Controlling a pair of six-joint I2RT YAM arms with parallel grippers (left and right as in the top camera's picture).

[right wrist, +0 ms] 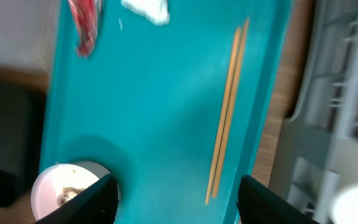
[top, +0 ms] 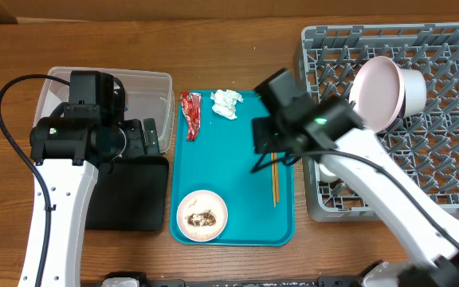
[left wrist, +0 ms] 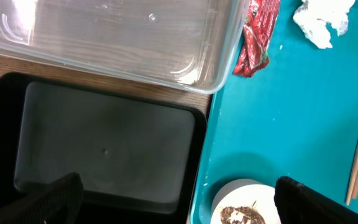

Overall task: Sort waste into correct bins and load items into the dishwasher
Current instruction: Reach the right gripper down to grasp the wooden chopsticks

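A teal tray [top: 237, 171] holds a red wrapper [top: 190, 114], a white tissue [top: 227, 104], wooden chopsticks [top: 275, 183] and a white bowl [top: 202, 215] with rice and brown scraps. The clear tub [top: 146, 86] and black tray [top: 130, 195] lie left of it. The grey rack [top: 437, 175] holds the upright plate [top: 375, 92] and a white bowl [top: 411, 89]. My left gripper [left wrist: 185, 205] is open and empty over the black tray's right edge [left wrist: 104, 143]. My right gripper [right wrist: 179, 202] is open and empty above the teal tray, over the chopsticks [right wrist: 225, 118].
A white dish [top: 327, 170] sits in the rack's near left corner, partly hidden by my right arm; it also shows in the right wrist view [right wrist: 356, 205]. Bare wooden table surrounds everything. The left arm's black cable [top: 6, 104] loops at far left.
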